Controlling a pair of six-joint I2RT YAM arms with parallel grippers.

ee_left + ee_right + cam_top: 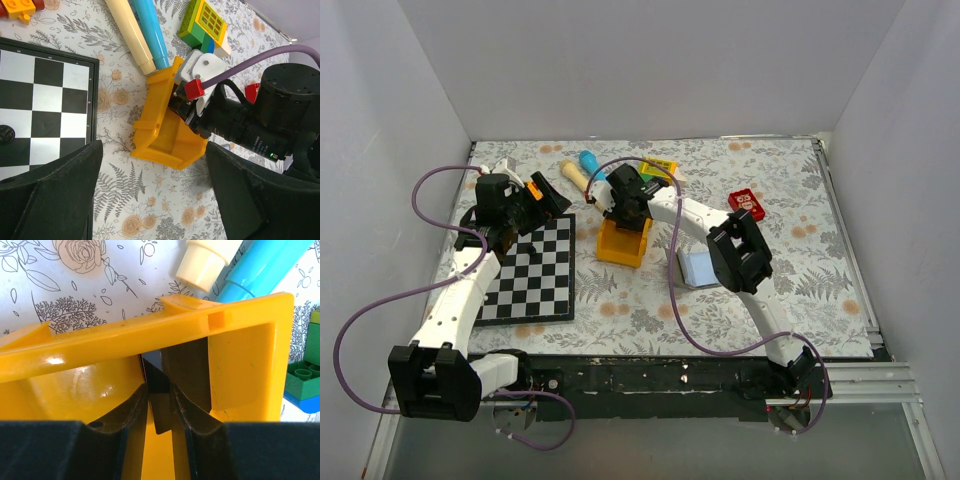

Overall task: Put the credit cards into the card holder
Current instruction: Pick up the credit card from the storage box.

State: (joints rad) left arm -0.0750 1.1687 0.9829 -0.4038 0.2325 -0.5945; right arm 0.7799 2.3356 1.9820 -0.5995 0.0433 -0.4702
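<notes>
Black credit cards (161, 412) stand on edge inside an orange plastic tray (623, 247) (167, 137) (240, 365) in the middle of the table. My right gripper (624, 213) (159, 390) reaches down into the tray, its two fingertips still closing in front of the cards. The card holder (696, 268) lies open just right of the tray, pale bluish inside, partly hidden by the right arm. My left gripper (513, 216) (155, 200) hovers open over the right edge of the chessboard, left of the tray, with nothing between its fingers.
A chessboard (535, 272) lies at the left. A cream marker (574, 173) and a blue marker (592, 162) lie behind the tray, next to a green and yellow block (659, 167). A red block (747, 204) sits to the right. An orange brick (19, 9) is near the board's far corner.
</notes>
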